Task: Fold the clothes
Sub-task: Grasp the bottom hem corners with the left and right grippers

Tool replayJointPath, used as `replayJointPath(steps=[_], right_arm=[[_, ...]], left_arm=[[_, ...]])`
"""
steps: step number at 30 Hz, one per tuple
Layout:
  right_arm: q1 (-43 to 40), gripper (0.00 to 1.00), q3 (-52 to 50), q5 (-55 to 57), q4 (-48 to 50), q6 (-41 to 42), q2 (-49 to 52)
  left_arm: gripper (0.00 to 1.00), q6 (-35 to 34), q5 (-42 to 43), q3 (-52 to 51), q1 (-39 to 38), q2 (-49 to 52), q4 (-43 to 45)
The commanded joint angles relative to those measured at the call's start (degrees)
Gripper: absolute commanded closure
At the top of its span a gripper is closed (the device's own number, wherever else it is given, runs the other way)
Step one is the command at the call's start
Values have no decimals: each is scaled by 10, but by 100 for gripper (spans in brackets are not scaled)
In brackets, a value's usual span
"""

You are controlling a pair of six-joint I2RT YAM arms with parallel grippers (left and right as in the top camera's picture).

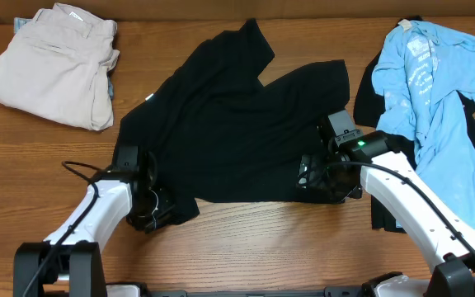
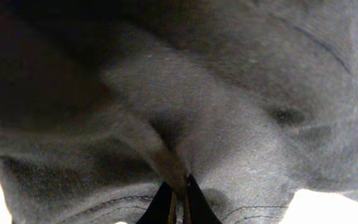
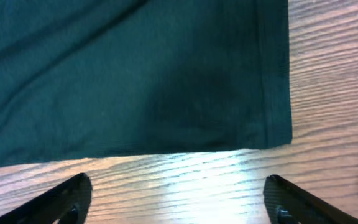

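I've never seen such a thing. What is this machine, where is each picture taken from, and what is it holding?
It's a two-armed robot folding laundry. The wide picture looks down on the table: a black T-shirt spread in the middle, beige trousers folded at left, a blue tee at right. The other two come from cameras on the wrists. The left claw is shut on the black T-shirt; the right claw is open, holding nothing, over wood beside the shirt's hem.

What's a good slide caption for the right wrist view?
Open right gripper above the table, just short of the black T-shirt's hem.
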Motion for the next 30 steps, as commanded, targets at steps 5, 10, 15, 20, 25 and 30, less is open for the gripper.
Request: replayJointPath(steps=[5, 10, 15, 20, 25, 30], right_arm=[[-3, 14, -43, -16, 25, 18, 2], [-19, 21, -76, -3, 66, 18, 3], [-44, 25, -122, 23, 123, 18, 3], [-65, 26, -152, 23, 155, 18, 3], [-65, 32, -176, 23, 177, 19, 3], [-65, 39, -202, 23, 209, 36, 11]], left_arm=[[96, 83, -27, 71, -4, 23, -67], [96, 119, -70, 165, -4, 23, -146], [96, 143, -116, 258, -4, 23, -212], [96, 163, -115, 309, -4, 23, -231], [96, 169, -116, 315, -4, 23, -229], [96, 169, -116, 315, -4, 23, -229]])
